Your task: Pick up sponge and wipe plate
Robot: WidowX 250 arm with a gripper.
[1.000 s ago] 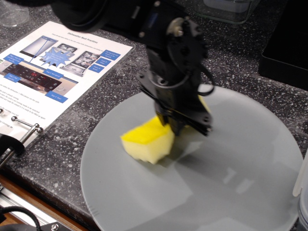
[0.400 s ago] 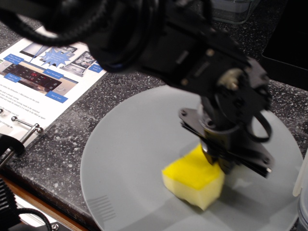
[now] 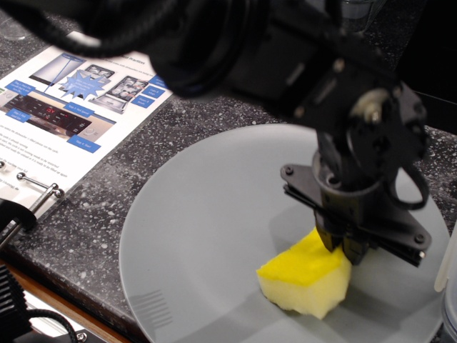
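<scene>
Observation.image showed the pincer (image 3: 343, 246) clamped on the sponge (image 3: 305, 280), low over the plate (image 3: 207, 236). Advisable: press evenly, sweep within rim.

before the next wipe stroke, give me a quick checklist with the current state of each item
1. Gripper shut on the sponge: ok, the jaws pinch its far end.
2. Sponge touching the plate: ok, its underside appears to rest on the grey surface.
3. Sponge inside the plate rim: ok, it sits in the near right part.
4. Room to sweep left across the plate: ok, that area is bare.
5. Clearance on the right: cannot tell, a pale object at the frame edge is cut off.
6. Leaflet off the plate: ok, it lies on the counter to the left.
</scene>
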